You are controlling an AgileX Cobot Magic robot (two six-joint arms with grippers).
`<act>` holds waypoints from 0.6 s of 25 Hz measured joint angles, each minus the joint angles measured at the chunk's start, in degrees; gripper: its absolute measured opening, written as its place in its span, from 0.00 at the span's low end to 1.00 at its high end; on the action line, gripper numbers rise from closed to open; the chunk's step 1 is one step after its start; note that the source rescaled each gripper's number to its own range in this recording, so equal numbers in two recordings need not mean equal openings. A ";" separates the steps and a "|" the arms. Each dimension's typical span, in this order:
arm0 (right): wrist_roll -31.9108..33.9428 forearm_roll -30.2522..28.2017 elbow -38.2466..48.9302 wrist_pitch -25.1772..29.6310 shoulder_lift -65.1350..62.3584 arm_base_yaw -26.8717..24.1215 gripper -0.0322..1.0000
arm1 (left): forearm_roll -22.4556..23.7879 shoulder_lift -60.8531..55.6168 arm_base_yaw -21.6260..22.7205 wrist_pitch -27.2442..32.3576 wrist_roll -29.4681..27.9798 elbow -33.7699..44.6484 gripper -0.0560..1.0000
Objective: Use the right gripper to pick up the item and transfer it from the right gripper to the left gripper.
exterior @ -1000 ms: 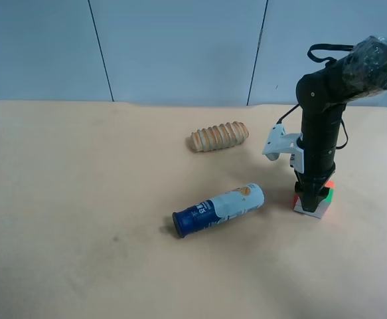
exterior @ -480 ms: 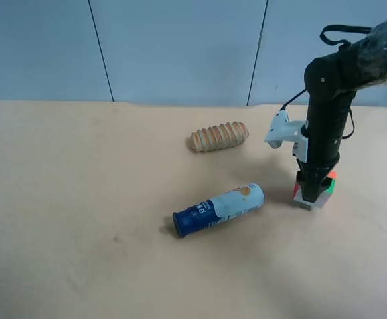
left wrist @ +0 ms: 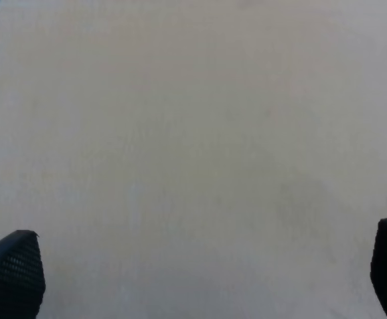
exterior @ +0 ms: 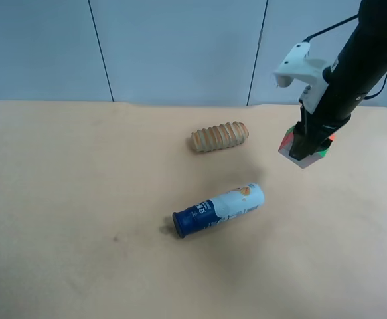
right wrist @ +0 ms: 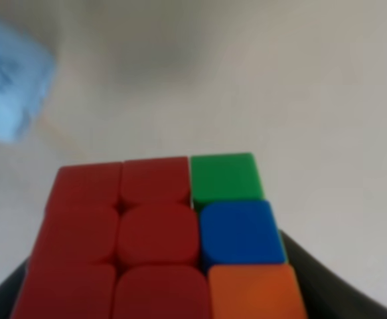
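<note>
Tan table (exterior: 80,199), with the puzzle cube held clear of it at the right.
Your right gripper (exterior: 307,143) has its jaws clamped on the puzzle cube (exterior: 298,158), red face toward the wrist camera. The cube hangs above the tabletop, right of the ridged roll (exterior: 220,135) and beyond the blue-and-white tube (exterior: 218,209). Your left gripper (left wrist: 200,268) shows its jaws spread wide over the tabletop.

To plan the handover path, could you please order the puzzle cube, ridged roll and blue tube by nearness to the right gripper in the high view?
1. The puzzle cube: held in the right gripper, up in the air.
2. The ridged roll, farther back, and the blue tube, nearer the camera: too close to call.
</note>
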 joint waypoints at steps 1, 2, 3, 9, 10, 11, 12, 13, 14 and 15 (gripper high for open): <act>-0.34 0.46 0.00 -0.05 -0.94 1.07 0.03 | 0.00 0.00 0.00 0.00 0.00 0.00 1.00; -0.46 0.86 0.00 -0.05 -1.91 2.16 0.03 | 0.00 0.00 0.00 0.00 0.00 0.00 1.00; -0.55 1.03 0.00 -0.05 -2.71 3.68 0.03 | 0.00 0.00 0.00 0.00 0.00 0.00 1.00; 0.85 1.41 0.00 0.01 -5.35 14.79 0.03 | 0.00 0.00 0.00 0.00 0.00 0.00 1.00; 1.16 1.41 0.00 0.01 -5.40 16.74 0.03 | 0.00 0.00 0.00 0.00 0.00 0.00 1.00; 1.49 1.41 0.00 0.01 -5.40 18.64 0.03 | 0.00 0.00 0.00 0.00 0.00 0.00 1.00; 1.91 1.41 0.00 0.01 -5.40 20.46 0.03 | 0.00 0.00 0.00 0.00 0.00 0.00 1.00; 2.17 1.47 0.00 0.01 -5.40 21.95 0.03 | 0.00 0.00 0.00 0.00 0.00 0.00 1.00; 2.22 1.69 0.00 0.01 -5.40 23.59 0.03 | 0.00 0.00 0.00 0.00 0.00 0.00 1.00; 2.22 2.24 0.00 -0.05 -5.40 25.03 0.03 | 0.00 0.00 0.00 0.00 0.00 0.00 1.00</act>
